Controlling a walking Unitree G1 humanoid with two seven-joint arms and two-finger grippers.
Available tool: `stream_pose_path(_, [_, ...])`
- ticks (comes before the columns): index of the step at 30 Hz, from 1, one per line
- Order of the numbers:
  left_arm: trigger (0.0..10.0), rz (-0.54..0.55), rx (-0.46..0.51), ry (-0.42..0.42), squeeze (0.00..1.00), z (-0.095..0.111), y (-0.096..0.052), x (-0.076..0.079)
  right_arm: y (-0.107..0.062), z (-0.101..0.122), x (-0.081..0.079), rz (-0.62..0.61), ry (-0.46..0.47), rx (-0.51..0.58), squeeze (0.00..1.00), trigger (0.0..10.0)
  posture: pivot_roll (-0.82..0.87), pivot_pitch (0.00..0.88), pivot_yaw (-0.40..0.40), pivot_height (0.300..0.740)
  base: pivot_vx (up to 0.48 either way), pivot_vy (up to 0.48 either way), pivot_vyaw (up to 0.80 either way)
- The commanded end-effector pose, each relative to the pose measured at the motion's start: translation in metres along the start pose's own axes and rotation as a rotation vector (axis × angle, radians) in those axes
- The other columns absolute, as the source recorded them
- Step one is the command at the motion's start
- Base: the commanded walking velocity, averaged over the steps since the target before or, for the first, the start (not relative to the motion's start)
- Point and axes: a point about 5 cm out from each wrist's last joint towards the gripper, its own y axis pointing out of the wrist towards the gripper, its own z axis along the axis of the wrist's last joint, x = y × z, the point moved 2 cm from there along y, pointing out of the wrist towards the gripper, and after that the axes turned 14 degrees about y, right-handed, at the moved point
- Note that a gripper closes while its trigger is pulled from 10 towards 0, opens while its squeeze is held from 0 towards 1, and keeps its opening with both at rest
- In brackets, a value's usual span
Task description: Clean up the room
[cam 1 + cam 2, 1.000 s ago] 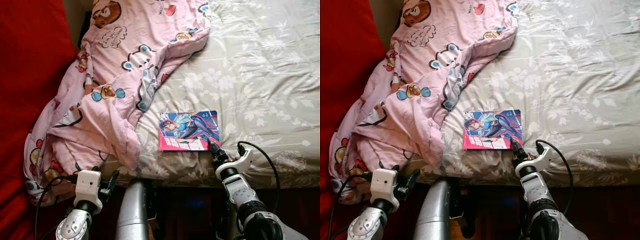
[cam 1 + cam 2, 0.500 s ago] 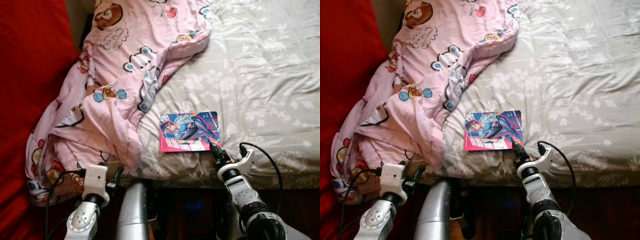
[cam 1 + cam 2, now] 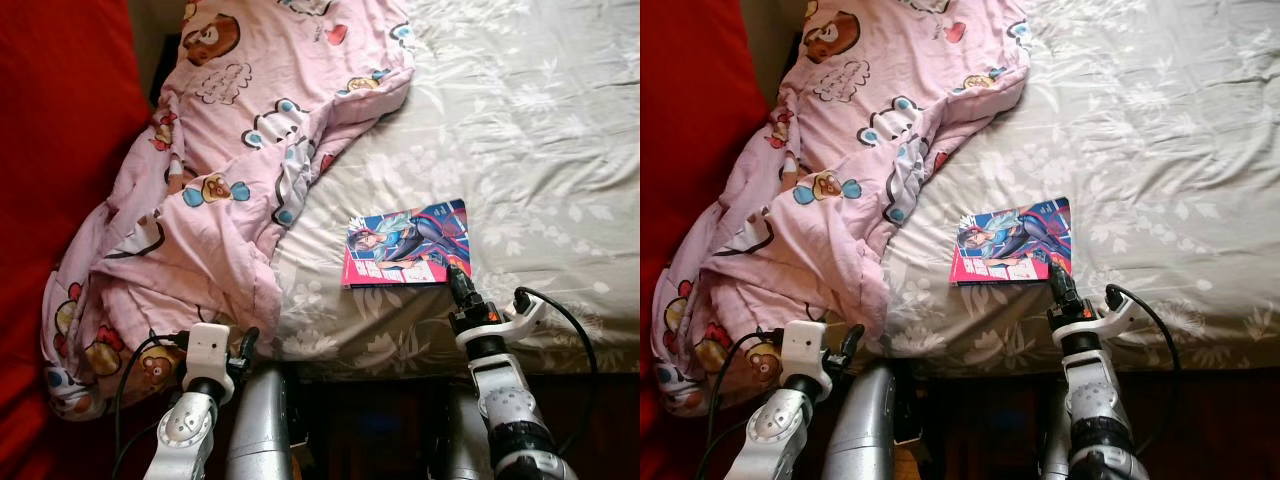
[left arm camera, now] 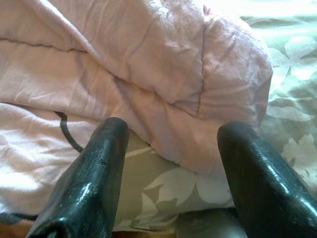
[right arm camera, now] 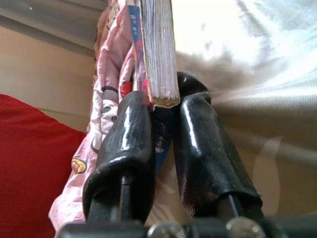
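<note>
A colourful comic book (image 3: 405, 245) lies on the grey floral bed sheet (image 3: 540, 150) near the bed's front edge. My right gripper (image 3: 455, 278) is shut on the book's near right corner; in the right wrist view its fingers (image 5: 129, 129) pinch the book's (image 5: 158, 44) cover and pages. A crumpled pink cartoon blanket (image 3: 230, 170) covers the bed's left side and hangs over the edge. My left gripper (image 3: 243, 345) is open just in front of the blanket's hanging fold (image 4: 148, 59), with nothing between its fingers.
A large red surface (image 3: 60, 130) rises along the left of the bed. The bed's front edge (image 3: 380, 360) drops to dark floor where my arms stand. The right half of the sheet is bare.
The right gripper has drawn the comic book a little to the right and farther onto the bed. The left arm has shifted right, closer to the blanket's hanging edge.
</note>
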Motion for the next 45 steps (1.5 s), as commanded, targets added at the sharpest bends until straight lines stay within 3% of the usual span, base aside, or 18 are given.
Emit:
stream_pose_path(1, [10.0,0.006,-0.06,0.014,0.0,-0.018,-0.009,-0.002,0.0,0.009,-0.009,0.025,-0.026,0.047,0.0,0.0,-0.09,0.203,0.11,0.598,0.0,0.0,0.0])
stream_pose_path(3, [10.0,0.006,-0.059,0.014,0.0,-0.018,-0.007,-0.001,-0.005,0.011,-0.01,-0.001,-0.026,0.082,0.0,0.0,-0.1,0.198,0.108,0.598,0.0,0.0,0.0])
stream_pose_path(6, [10.0,0.002,-0.057,0.015,0.0,-0.018,-0.005,0.0,-0.019,0.011,0.011,-0.129,0.023,0.135,0.0,0.0,-0.11,0.195,0.107,0.598,0.0,0.0,0.0])
stream_pose_path(7, [10.0,0.002,-0.057,0.015,0.0,-0.018,-0.005,0.0,-0.019,0.011,0.011,-0.129,0.023,0.135,0.0,0.0,-0.11,0.195,0.107,0.598,0.0,0.0,0.0])
stream_pose_path(12, [10.0,-0.013,-0.055,0.029,0.0,-0.021,-0.005,0.004,-0.064,0.02,0.068,-0.526,0.203,0.388,0.0,0.0,-0.11,0.192,0.11,0.598,0.0,0.0,0.0])
stream_pose_path(14, [10.0,-0.015,-0.054,0.033,0.0,-0.022,-0.005,0.004,-0.081,0.021,0.083,-0.643,0.221,0.429,0.0,0.0,-0.1,0.19,0.111,0.598,0.0,0.0,0.0])
stream_pose_path(16, [10.0,-0.016,-0.054,0.035,0.0,-0.023,-0.006,0.004,-0.084,0.021,0.085,-0.659,0.202,0.417,0.0,0.0,-0.1,0.187,0.11,0.598,0.0,0.0,0.0])
stream_pose_path(17, [10.0,-0.017,-0.053,0.036,0.0,-0.023,-0.006,0.004,-0.084,0.021,0.084,-0.651,0.188,0.407,0.0,0.0,-0.1,0.187,0.11,0.598,0.0,0.0,0.0])
stream_pose_path(19, [10.0,-0.016,-0.053,0.04,0.0,-0.023,-0.006,0.003,-0.072,0.026,0.072,-0.581,0.062,0.369,0.0,0.0,-0.11,0.181,0.11,0.598,0.0,0.0,0.0])
stream_pose_path(21, [10.0,-0.018,-0.063,0.05,0.0,-0.026,-0.006,0.003,-0.052,0.032,0.049,-0.483,-0.167,0.314,0.0,0.0,-0.11,0.179,0.11,0.598,0.0,0.0,0.0])
stream_pose_path(23, [10.0,-0.02,-0.07,0.049,0.0,-0.028,-0.006,0.004,-0.041,0.034,0.035,-0.422,-0.318,0.281,0.0,0.0,-0.11,0.171,0.11,0.598,0.0,0.0,0.0])
stream_pose_path(24, [10.0,-0.018,-0.09,0.033,0.0,-0.032,-0.008,0.006,-0.031,0.038,0.019,-0.359,-0.416,0.279,0.0,10.0,-0.12,0.168,0.108,0.598,0.0,0.0,0.0])
stream_pose_path(29, [10.0,-0.021,-0.134,0.009,0.0,-0.042,-0.013,0.011,-0.02,0.046,-0.003,-0.285,-0.561,0.273,0.0,10.0,-0.13,0.147,0.097,0.598,0.0,0.0,0.0])
stream_pose_path(31, [10.0,-0.013,-0.176,-0.011,0.0,-0.05,-0.017,0.013,-0.016,0.046,-0.014,-0.248,-0.7,0.228,0.0,10.0,-0.14,0.132,0.087,0.598,0.0,0.0,0.0])
stream_pose_path(34, [10.0,0.005,-0.253,-0.054,0.0,-0.065,-0.025,0.014,-0.012,0.042,-0.031,-0.158,-0.823,0.171,0.0,10.0,-0.14,0.116,0.076,0.603,0.0,0.0,0.0])
stream_pose_path(37, [10.0,0.042,-0.293,-0.085,0.0,-0.072,-0.029,0.009,-0.01,0.038,-0.034,-0.148,-0.863,0.139,0.0,10.0,-0.15,0.106,0.068,0.618,0.0,0.0,0.0])
stream_pose_path(39, [10.0,0.058,-0.303,-0.045,0.0,-0.074,-0.03,0.005,-0.01,0.036,-0.034,-0.144,-0.887,0.114,0.0,10.0,-0.15,0.095,0.064,0.628,0.0,0.0,0.0])
stream_pose_path(45, [10.0,0.071,-0.354,-0.077,0.0,-0.079,-0.029,0.001,-0.011,0.035,-0.029,-0.169,-0.863,0.109,0.0,10.0,-0.13,0.073,0.055,0.663,0.0,0.0,0.0])
